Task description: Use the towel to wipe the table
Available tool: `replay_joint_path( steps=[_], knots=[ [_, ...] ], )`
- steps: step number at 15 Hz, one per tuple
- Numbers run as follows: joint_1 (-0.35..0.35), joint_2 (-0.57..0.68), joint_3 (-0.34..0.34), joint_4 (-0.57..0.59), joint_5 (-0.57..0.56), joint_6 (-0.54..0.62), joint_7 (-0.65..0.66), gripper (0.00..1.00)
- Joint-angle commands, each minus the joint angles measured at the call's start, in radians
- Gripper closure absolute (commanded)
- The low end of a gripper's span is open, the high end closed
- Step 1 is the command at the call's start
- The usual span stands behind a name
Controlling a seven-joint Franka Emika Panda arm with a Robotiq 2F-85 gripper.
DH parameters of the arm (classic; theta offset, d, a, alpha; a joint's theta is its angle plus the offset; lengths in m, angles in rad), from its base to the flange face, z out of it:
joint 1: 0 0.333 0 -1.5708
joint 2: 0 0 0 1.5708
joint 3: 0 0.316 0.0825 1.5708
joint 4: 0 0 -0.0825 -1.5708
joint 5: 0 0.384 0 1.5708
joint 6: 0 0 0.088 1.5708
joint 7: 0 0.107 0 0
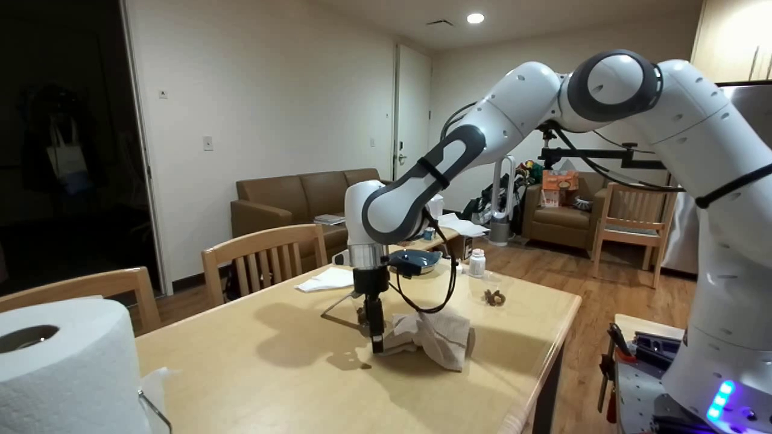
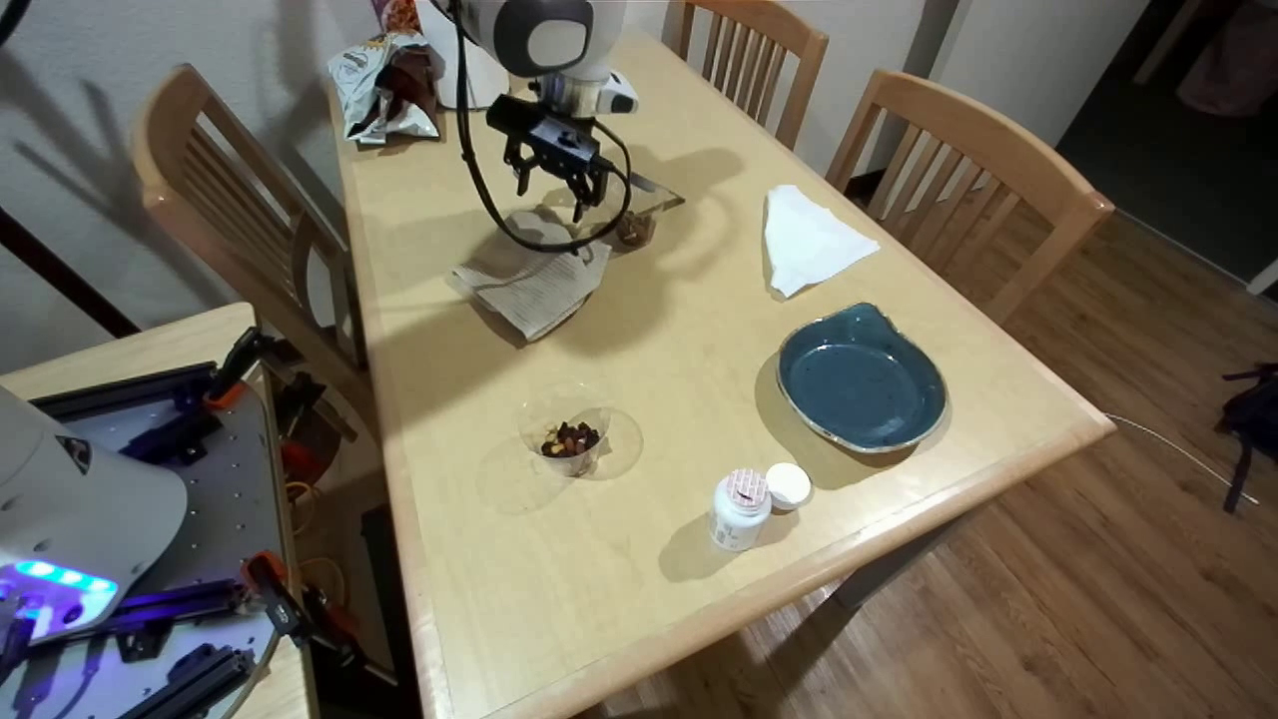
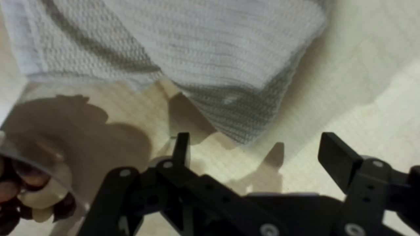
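One black two-fingered pincer (image 3: 255, 141) over the tabletop (image 2: 479, 609), with jaws set wide apart in a released state, as visible in the wrist view. Between the tips, as seen from the wrist, one ribbed corner of the towel (image 3: 203, 42), apart from both jaws in that view. Pale grey-beige cloth, rumpled and partly folded over itself, on the light tan wood just beside the pincer in both exterior views.

At the lower left of the wrist view, near the pincer, a clear cup (image 3: 55, 178) of mixed nuts and darker pieces, partly cropped by the frame edge.

Elsewhere on the tabletop, in an exterior view: a second clear cup (image 2: 559, 409) with mixed pieces inside; a shallow blue dish (image 2: 859, 384) with a pale rim and a pointed tab; an upright white bottle (image 2: 737, 519), uncapped, and just beside it a white cap (image 2: 789, 486); a white paper sheet (image 2: 814, 245) near one long edge; towards the far end, a crinkled snack bag (image 2: 389, 90).

Large in the foreground of an exterior view, a paper towel roll (image 1: 66, 374). Also in that view, a white and grey robot arm (image 1: 515, 114) in an arch above the wood, wooden chairs (image 1: 259, 241) along one long side, and a brown sofa (image 1: 271, 199) beyond.
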State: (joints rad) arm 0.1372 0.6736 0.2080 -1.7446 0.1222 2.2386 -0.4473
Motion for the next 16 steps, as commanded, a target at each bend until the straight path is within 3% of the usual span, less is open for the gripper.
replay_joint_path(
  steps=[1, 2, 8, 11, 16],
  knots=[
    [-0.041, -0.07, 0.036, -0.095, 0.022, 0.04, 0.009, 0.0],
    [-0.027, -0.018, 0.026, -0.031, -0.007, 0.014, 0.009, 0.0],
    [-0.028, -0.024, 0.03, -0.037, -0.014, 0.009, -0.002, 0.0],
    [-0.041, 0.019, 0.051, 0.016, -0.024, -0.013, -0.086, 0.0],
    [0.039, 0.042, 0.0, 0.172, -0.214, -0.141, -0.058, 0.0]
  ],
)
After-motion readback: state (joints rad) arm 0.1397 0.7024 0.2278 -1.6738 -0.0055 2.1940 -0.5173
